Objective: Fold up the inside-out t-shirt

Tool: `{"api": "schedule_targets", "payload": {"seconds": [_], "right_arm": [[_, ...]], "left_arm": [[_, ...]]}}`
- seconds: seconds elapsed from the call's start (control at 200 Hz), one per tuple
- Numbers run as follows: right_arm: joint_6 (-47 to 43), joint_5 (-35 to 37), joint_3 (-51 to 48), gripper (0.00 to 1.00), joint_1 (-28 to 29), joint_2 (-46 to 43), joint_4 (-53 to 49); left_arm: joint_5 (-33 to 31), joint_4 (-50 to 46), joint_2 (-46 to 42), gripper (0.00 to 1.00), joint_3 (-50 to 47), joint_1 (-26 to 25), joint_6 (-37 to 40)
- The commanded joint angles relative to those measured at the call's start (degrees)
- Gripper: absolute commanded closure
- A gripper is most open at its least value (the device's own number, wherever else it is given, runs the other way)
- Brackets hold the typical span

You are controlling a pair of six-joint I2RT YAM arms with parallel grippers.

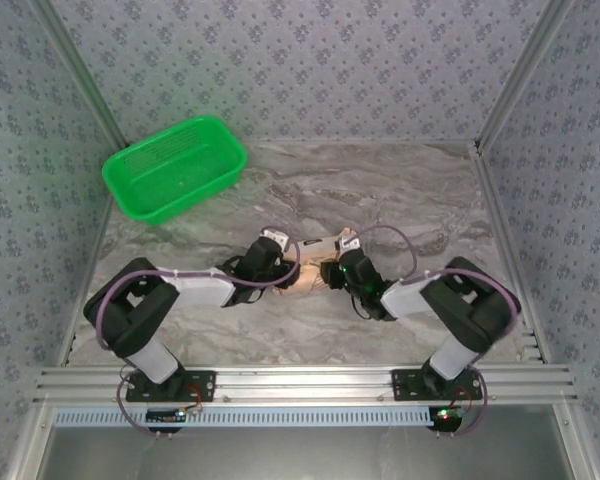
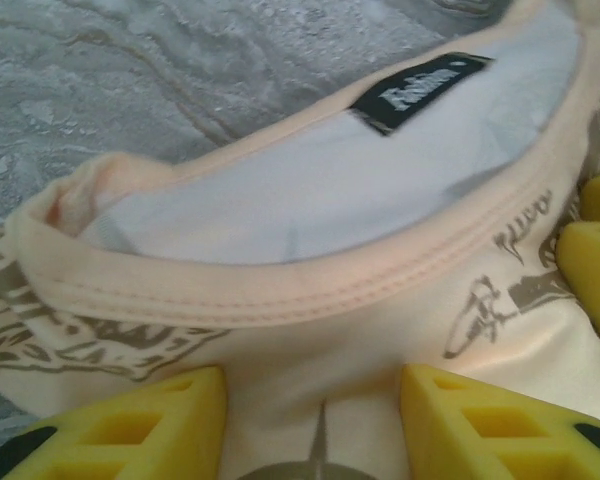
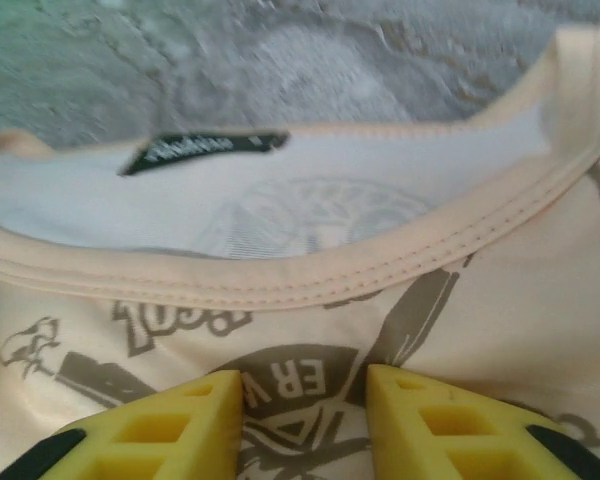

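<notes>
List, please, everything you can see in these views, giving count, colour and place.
t-shirt: one, tan-peach with brown print, bunched mid-table
label: one, black, inside the neckline
basket: one, green, far left of the table
table: one, grey marble
walls: three, patterned grey-blue, around the table
rail: one, silver, near edge
left arm: one, black and white, reaching inward
right arm: one, likewise
left tool: one, yellow fingers apart on the cloth, grip unclear
right tool: one, likewise

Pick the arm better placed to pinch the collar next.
Left, marginally: the left gripper stands wider open, the collar just ahead. The right gripper sits similarly close but narrower.
</notes>
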Motion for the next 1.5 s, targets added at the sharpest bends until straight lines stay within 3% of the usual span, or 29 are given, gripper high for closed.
{"api": "schedule_targets", "payload": {"seconds": [0.0, 0.17, 0.285, 0.39, 0.44, 0.46, 0.48, 0.495, 0.51, 0.695, 0.825, 0.855, 0.895, 0.954, 1.019, 1.154, 1.204, 1.359, 1.434, 1.494], "right_arm": [[1.2, 1.9, -3.8, 0.64, -0.6, 4.8, 13.7], [-3.1, -1.3, -4.9, 0.62, -0.1, 3.9, 11.7], [-3.4, -3.8, -5.7, 0.56, -0.8, -3.3, 9.2], [-6.3, -4.2, -4.0, 0.44, -1.7, -15.6, -1.1], [-7.5, -3.6, -2.6, 0.18, -3.3, -21.5, -6.8], [-8.2, -4.4, -2.2, 0.03, -4.3, -23.8, -8.5], [-9.1, -5.7, -1.9, 0.01, -5.5, -25.8, -9.6], [-9.7, -6.3, -1.8, 0.0, -6.4, -27.5, -10.8], [-10.1, -6.6, -1.6, 0.0, -7.5, -28.9, -12.1], [-14.9, -9.9, 1.0, 0.01, -24.7, -43.0, -27.6], [-20.5, -8.2, -0.8, 0.0, -35.3, -48.4, -30.5], [-22.1, -7.6, -1.6, 0.0, -37.1, -48.6, -30.7], [-24.5, -8.1, -3.1, 0.0, -39.2, -48.0, -29.5], [-26.5, -8.4, -5.4, 0.0, -41.7, -45.6, -26.4], [-27.0, -9.2, -7.3, 0.0, -43.8, -41.6, -22.7], [-25.9, -10.6, -11.0, 0.0, -46.4, -32.5, -9.6], [-27.2, -11.5, -9.5, 0.0, -46.4, -30.6, -9.7], [-27.3, -13.4, -6.8, 0.0, -46.9, -22.4, -2.9], [-25.1, -15.9, -4.6, 0.0, -47.4, -17.2, 0.4], [-26.2, -16.4, -2.2, 0.0, -46.7, -13.3, -0.8]], "left_arm": [[-5.8, 11.4, 2.5, 0.53, -4.5, 0.0, 1.9], [-6.0, 14.2, 0.1, 0.54, -9.6, 0.0, 3.4], [-7.1, 6.5, -7.3, 0.51, -8.2, 0.5, 5.3], [-8.0, -3.2, -16.9, 0.46, -4.7, 1.6, 7.7], [-8.8, -7.0, -21.3, 0.43, -3.1, 2.8, 8.4], [-9.3, -9.1, -23.0, 0.39, -2.4, 3.5, 8.5], [-10.0, -11.2, -24.4, 0.32, -1.8, 4.1, 8.6], [-10.9, -12.7, -25.7, 0.06, -1.4, 4.6, 8.8], [-11.7, -14.0, -26.9, 0.01, -1.0, 5.2, 9.1], [-18.3, -20.1, -37.3, 0.0, -2.7, 14.6, 18.8], [-14.4, -12.8, -39.2, 0.0, -11.3, 25.1, 22.3], [-13.2, -15.1, -39.8, 0.0, -10.7, 27.6, 21.6], [-6.6, -15.1, -40.3, 0.0, -11.1, 30.3, 25.9], [-0.6, -8.4, -40.5, 0.0, -14.3, 32.9, 30.6], [4.3, 0.0, -38.7, 0.0, -18.2, 36.2, 30.6], [5.4, 4.3, -27.8, 0.0, -17.3, 39.9, 32.0], [6.9, 2.7, -25.2, 0.0, -15.2, 40.1, 32.7], [8.5, 10.9, -19.5, 0.0, -13.9, 40.5, 31.6], [12.5, 17.4, -16.2, 0.0, -14.1, 40.5, 32.3], [12.8, 14.8, -14.5, 0.0, -11.8, 40.4, 33.7]]}}
